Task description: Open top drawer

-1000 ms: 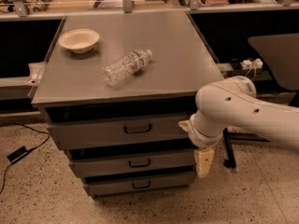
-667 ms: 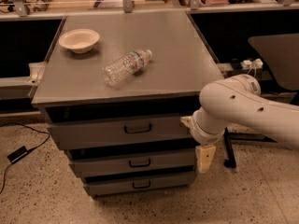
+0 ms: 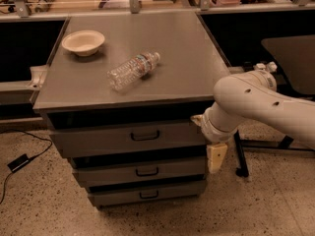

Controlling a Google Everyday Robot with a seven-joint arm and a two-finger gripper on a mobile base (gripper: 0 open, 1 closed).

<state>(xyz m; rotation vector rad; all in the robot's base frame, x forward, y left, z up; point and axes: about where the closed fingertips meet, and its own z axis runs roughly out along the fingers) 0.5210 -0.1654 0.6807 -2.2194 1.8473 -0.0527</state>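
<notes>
The top drawer is the tallest grey front of three, just under the cabinet's top, and it looks shut. Its small black bar handle sits at the middle of the front. My gripper hangs down from the white arm at the cabinet's right front corner. It is beside the right end of the top drawer, level with the gap above the second drawer, and well to the right of the handle. It holds nothing that I can see.
A clear plastic bottle lies on its side on the grey cabinet top, and a white bowl stands at the back left. Two shorter drawers lie below. A black cable and plug lie on the floor at left, and a stand's leg is at right.
The gripper and arm have moved slightly up and to the right, staying at the cabinet's right front corner. The drawers, bottle and bowl have not moved.
</notes>
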